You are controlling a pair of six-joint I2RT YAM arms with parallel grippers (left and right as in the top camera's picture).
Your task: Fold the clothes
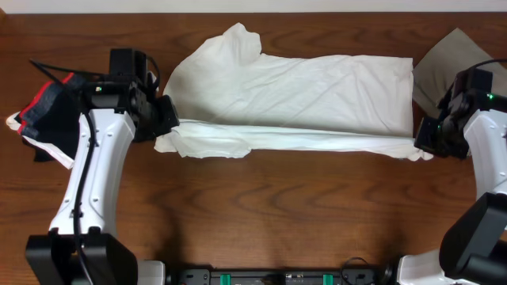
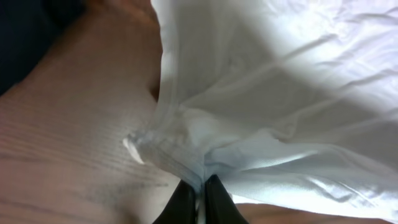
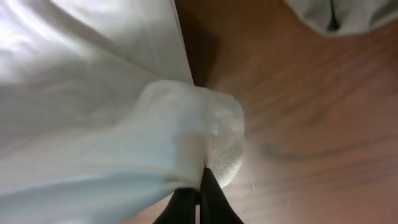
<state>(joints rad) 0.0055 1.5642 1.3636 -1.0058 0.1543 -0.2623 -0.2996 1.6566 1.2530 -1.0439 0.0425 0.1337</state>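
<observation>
A white shirt (image 1: 309, 95) lies spread across the table's middle, its near edge folded up into a long band. My left gripper (image 1: 168, 120) is shut on the shirt's left end; in the left wrist view the fingers (image 2: 200, 186) pinch the white cloth (image 2: 280, 93). My right gripper (image 1: 424, 141) is shut on the shirt's right end; in the right wrist view the fingers (image 3: 200, 180) pinch a bunched corner of the cloth (image 3: 93, 112). Both ends are held well above the wood.
A dark garment with red and white trim (image 1: 43, 111) lies at the left edge. A grey-beige garment (image 1: 451, 55) lies at the back right and shows in the right wrist view (image 3: 342, 12). Bare wood lies in front of the shirt.
</observation>
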